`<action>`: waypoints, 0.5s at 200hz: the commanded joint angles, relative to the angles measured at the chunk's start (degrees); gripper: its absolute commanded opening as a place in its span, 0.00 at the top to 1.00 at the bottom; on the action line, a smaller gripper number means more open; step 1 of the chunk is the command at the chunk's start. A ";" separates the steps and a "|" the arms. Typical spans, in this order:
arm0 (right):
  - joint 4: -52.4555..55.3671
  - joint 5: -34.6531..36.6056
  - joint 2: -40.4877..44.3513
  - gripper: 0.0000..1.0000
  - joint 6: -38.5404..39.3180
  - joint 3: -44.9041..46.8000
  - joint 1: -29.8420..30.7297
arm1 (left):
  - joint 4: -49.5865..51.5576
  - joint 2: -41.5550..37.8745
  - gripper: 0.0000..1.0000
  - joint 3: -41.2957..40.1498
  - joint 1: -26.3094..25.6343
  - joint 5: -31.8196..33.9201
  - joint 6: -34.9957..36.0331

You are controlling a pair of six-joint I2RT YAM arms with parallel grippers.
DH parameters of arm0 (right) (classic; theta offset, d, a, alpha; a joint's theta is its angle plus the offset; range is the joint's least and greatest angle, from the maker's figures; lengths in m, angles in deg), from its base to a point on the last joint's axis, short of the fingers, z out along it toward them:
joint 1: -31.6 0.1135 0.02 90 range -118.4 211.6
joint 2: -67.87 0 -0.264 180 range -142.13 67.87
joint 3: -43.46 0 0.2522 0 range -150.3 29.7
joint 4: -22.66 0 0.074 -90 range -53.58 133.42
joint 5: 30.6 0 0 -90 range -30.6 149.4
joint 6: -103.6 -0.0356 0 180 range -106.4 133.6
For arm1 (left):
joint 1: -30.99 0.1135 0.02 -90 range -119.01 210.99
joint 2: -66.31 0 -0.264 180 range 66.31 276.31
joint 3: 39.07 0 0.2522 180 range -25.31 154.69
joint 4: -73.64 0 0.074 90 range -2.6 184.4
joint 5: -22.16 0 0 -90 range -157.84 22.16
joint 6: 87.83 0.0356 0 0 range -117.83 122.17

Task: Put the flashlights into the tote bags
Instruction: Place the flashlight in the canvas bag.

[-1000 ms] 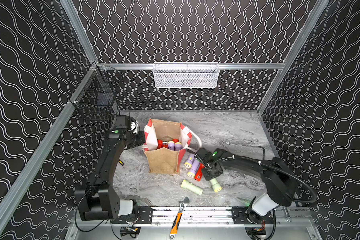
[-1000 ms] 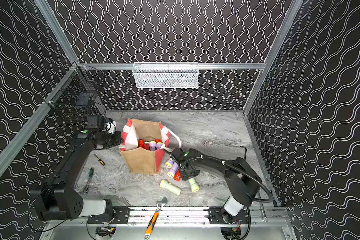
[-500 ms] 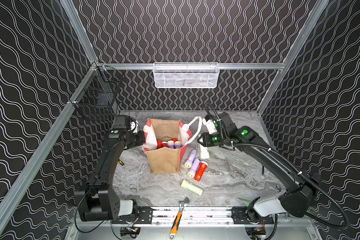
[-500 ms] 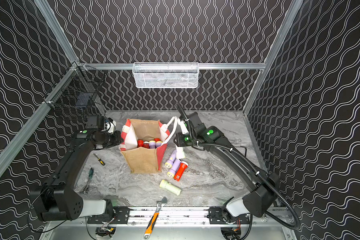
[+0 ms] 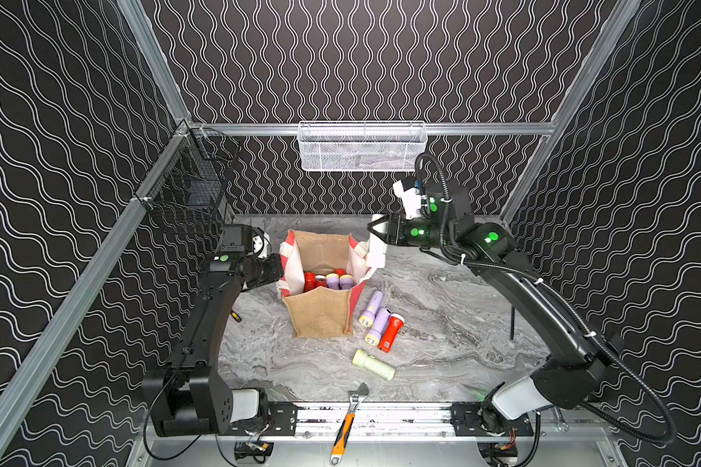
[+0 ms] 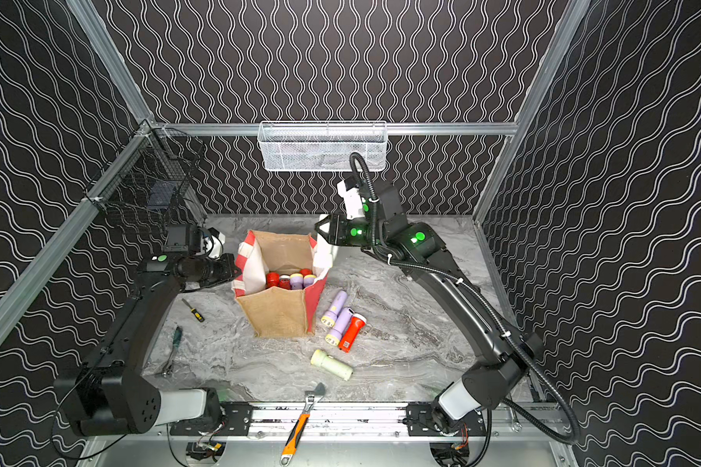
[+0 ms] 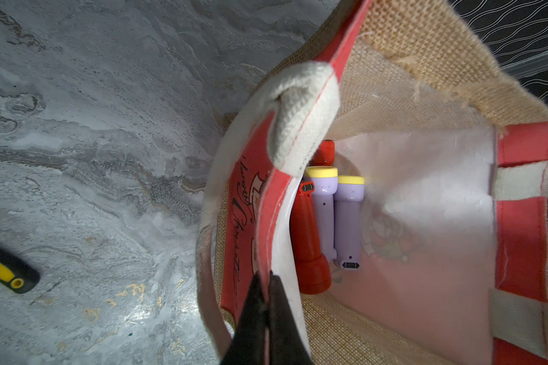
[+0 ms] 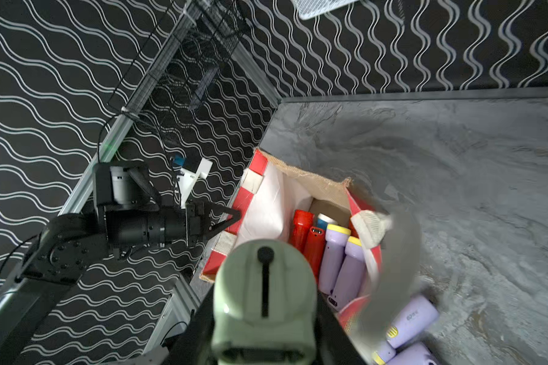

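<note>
Marbled tabletop carries the bag, flashlights inside and four beside it. The left tool pinches its rim; the right tool clamps a green flashlight above its right side.

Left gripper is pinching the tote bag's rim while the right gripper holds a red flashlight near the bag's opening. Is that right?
Not quite. The flashlight in the right gripper is pale green, not red; the right wrist view shows it. The left gripper does pinch the tote bag by its rim, seen in the left wrist view.
</note>
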 commanded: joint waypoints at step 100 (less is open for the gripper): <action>-11.90 -7.14 -7.03 0.59 -2.36 -0.06 -1.33 | -1.34 -0.12 0.94 0.12 0.05 -2.00 0.32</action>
